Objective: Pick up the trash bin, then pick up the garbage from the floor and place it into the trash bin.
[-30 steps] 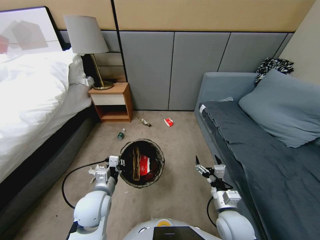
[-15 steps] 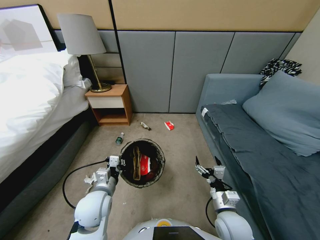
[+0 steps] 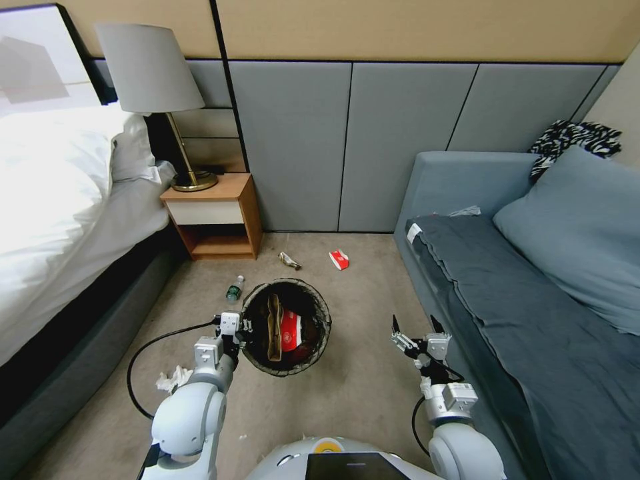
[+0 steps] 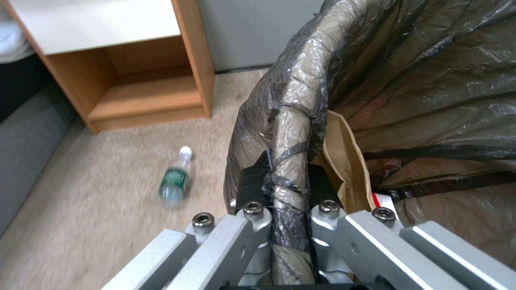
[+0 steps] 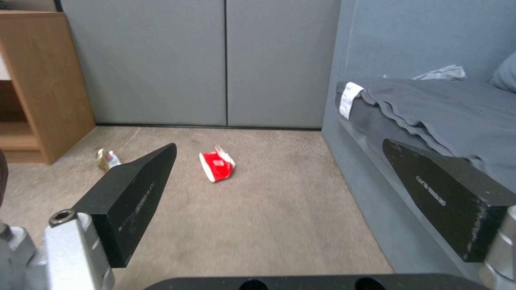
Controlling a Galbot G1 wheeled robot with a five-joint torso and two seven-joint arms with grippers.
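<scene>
My left gripper [image 3: 235,331] is clamped on the rim of the trash bin [image 3: 313,347], and the left wrist view shows the fingers [image 4: 252,189] pinching the bag-covered edge from both sides. I hold the bin off the carpet [image 3: 360,393] in front of me, its mouth facing up. Inside it lie a crumpled brown paper bag [image 3: 272,325] and a red-and-white packet [image 3: 289,331], the paper bag standing against the wall nearest my left gripper.

My right gripper [image 3: 417,328] hovers above the carpet beside the grey sofa [image 3: 533,313], its two black fingers [image 5: 134,189] spread wide with nothing between them.

On the floor ahead, another red-and-white packet [image 3: 339,259] lies near the wall panels, with a small crumpled wrapper [image 3: 289,260] to its left. A clear plastic bottle [image 3: 233,290] with a green label lies on its side between the bin and the wooden nightstand [image 3: 212,217]. A crumpled white tissue [image 3: 170,381] sits on the carpet just beside my left arm, close to the bed [image 3: 53,200]. A lamp [image 3: 150,80] stands on the nightstand.
</scene>
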